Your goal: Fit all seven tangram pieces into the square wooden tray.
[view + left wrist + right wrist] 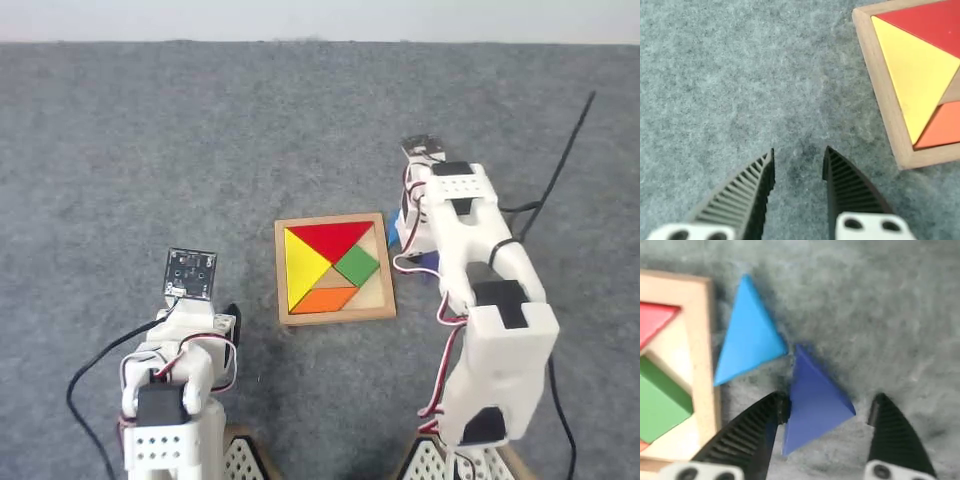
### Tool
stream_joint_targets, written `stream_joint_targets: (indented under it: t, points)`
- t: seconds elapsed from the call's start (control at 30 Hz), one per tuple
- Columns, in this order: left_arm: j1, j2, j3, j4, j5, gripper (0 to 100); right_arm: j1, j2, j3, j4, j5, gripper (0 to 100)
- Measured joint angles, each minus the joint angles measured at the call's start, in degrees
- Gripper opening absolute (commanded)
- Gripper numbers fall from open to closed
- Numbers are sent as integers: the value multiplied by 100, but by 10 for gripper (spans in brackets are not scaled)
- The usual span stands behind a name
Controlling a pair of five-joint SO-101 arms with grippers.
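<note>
In the high view both blue pieces are largely covered by the right arm. In the left wrist view the tray (885, 110) is cut off, so only parts of the yellow triangle (912, 75), red triangle (925, 20) and orange piece (942, 127) are seen. The green square (357, 265) is seated beside them.

The light blue triangle (747, 335) is laid on the tabletop (880, 305) just outside the tray. Its long edge faces the tray wall and its square corner is turned towards the dark blue triangle (812, 400), whose tip nearly meets it. The dark blue triangle's long edge is set along one finger of the right gripper (830, 401); whether they touch cannot be told. The gripper is spread wide around the piece, the other finger stands apart from its square corner, and nothing is gripped. The left gripper (799, 151) is held partly open over bare tabletop beside the tray, with nothing in it.
</note>
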Motion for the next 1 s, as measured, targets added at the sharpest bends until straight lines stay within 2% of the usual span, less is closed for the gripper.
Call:
stream_joint_targets:
  t: [0.4, 0.7, 0.8, 1.0]
  points:
    - [0, 0, 0, 0, 0, 153, 26, -299, 53, 229, -70, 166]
    - [0, 0, 0, 0, 0, 153, -18, -2004, 1187, 308, -431, 165]
    - [0, 0, 0, 0, 0, 153, -404, -2514, 1530, 308, -756, 165]
    - [0, 0, 0, 0, 0, 153, -1802, -2673, 1626, 316, -1873, 165]
